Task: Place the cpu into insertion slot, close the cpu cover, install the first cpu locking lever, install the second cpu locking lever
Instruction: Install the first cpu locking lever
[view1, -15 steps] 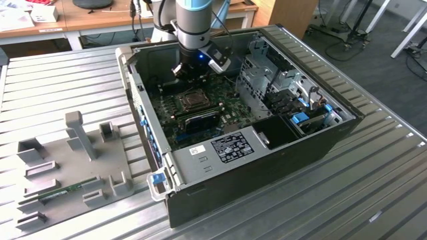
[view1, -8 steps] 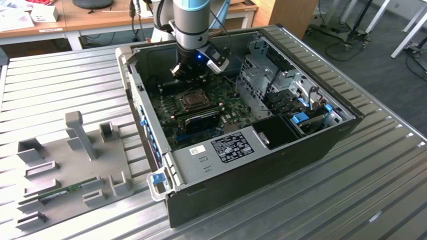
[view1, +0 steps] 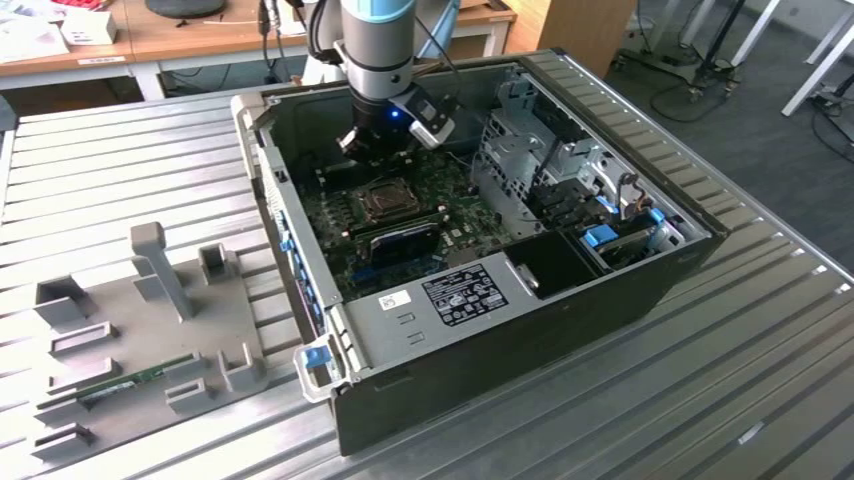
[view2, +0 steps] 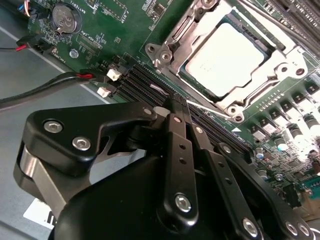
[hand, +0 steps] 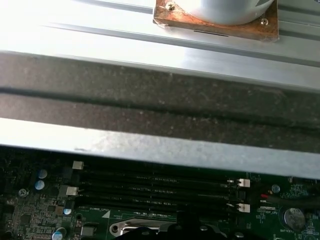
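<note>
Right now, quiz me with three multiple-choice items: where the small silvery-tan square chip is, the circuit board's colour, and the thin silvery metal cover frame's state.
1. The small silvery-tan square cpu is: A on the table; B in the square insertion slot; C on the grey fixture plate.
2. The circuit board is: A green; B red; C blue.
3. The thin silvery cpu cover is: A upright; B flat around the chip; C off the board.
B, it fills the socket; A, green shows all around the socket; B, its frame lies level on the chip's edges.
</note>
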